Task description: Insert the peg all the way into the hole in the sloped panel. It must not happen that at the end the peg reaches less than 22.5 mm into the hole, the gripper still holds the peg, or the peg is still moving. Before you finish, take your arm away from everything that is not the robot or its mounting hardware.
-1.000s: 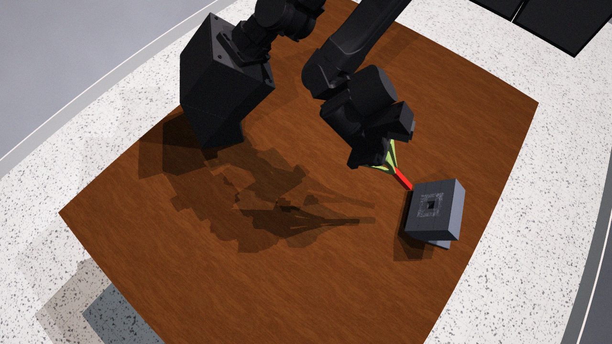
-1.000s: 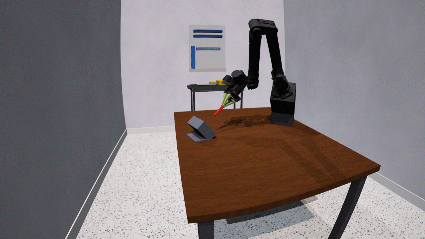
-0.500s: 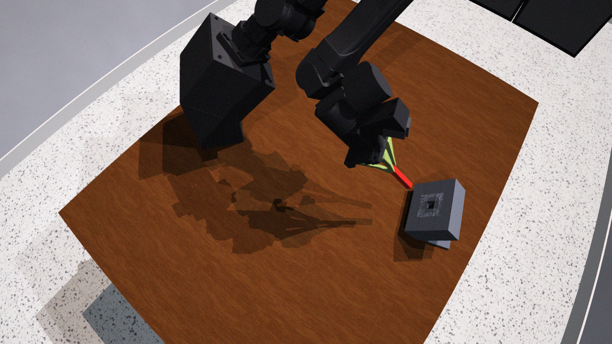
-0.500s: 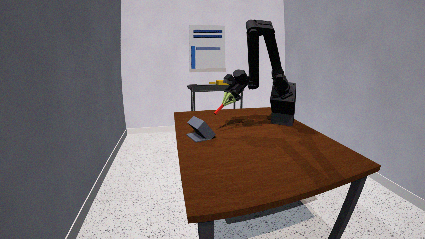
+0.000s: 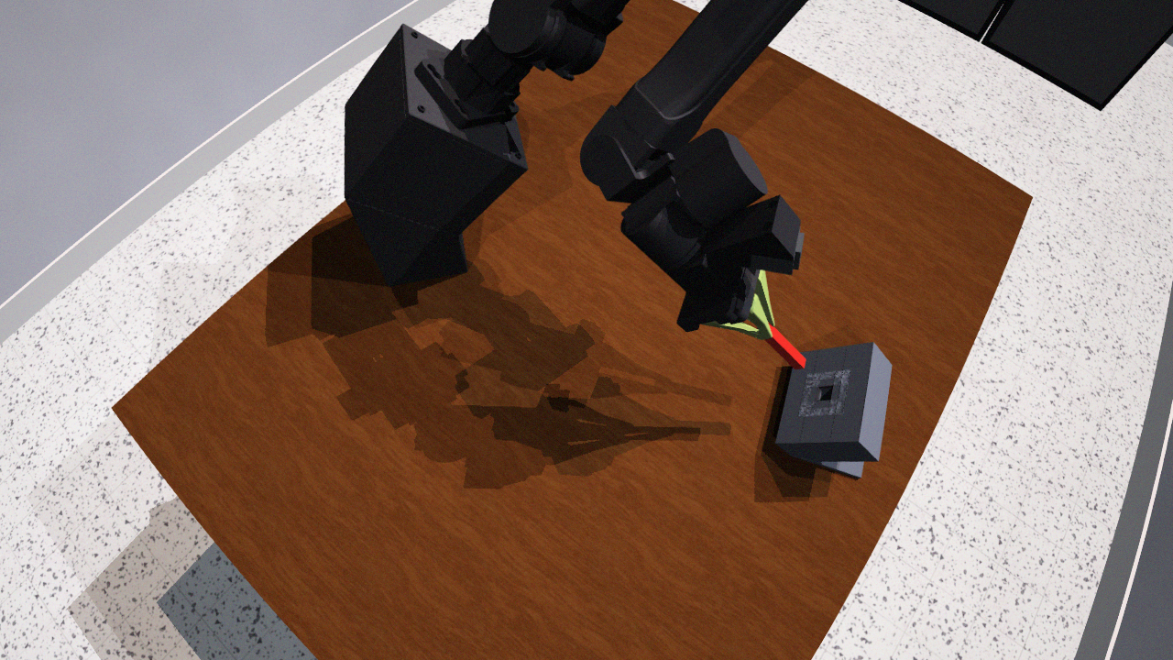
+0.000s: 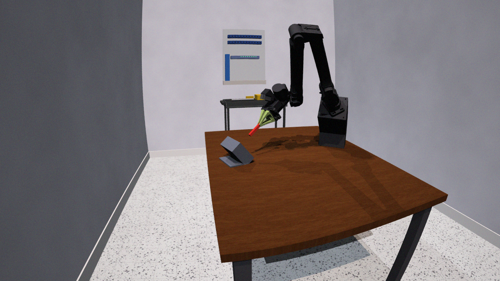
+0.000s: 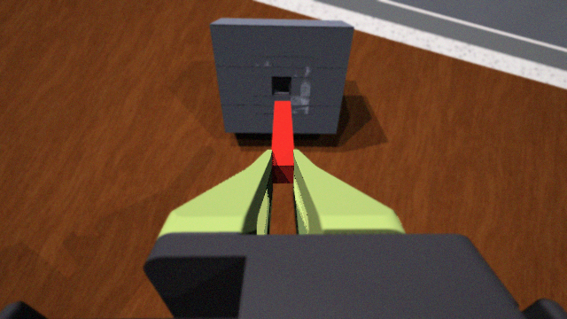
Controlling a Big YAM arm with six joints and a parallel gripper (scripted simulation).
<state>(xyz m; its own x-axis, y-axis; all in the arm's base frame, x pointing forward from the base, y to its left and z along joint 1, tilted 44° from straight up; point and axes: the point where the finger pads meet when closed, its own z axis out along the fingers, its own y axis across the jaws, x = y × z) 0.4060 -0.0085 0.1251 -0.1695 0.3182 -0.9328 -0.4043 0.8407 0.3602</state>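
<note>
My gripper point(image 7: 283, 159) with green fingers is shut on a red peg point(image 7: 283, 133), which sticks out forward past the fingertips. The grey sloped panel point(image 7: 282, 75) stands on the table ahead of it, with a small square hole point(image 7: 281, 85) in its face. In the wrist view the peg's tip lies just below the hole, in line with it. In the top view the peg point(image 5: 785, 347) ends at the panel's point(image 5: 834, 401) near edge. In the exterior view the peg point(image 6: 254, 129) hangs in the air above and to the right of the panel point(image 6: 236, 150), apart from it.
The arm's black base block point(image 5: 418, 156) stands at the far side of the wooden table. The panel sits near the table's edge point(image 5: 976, 345). A small side table point(image 6: 244, 104) stands by the back wall.
</note>
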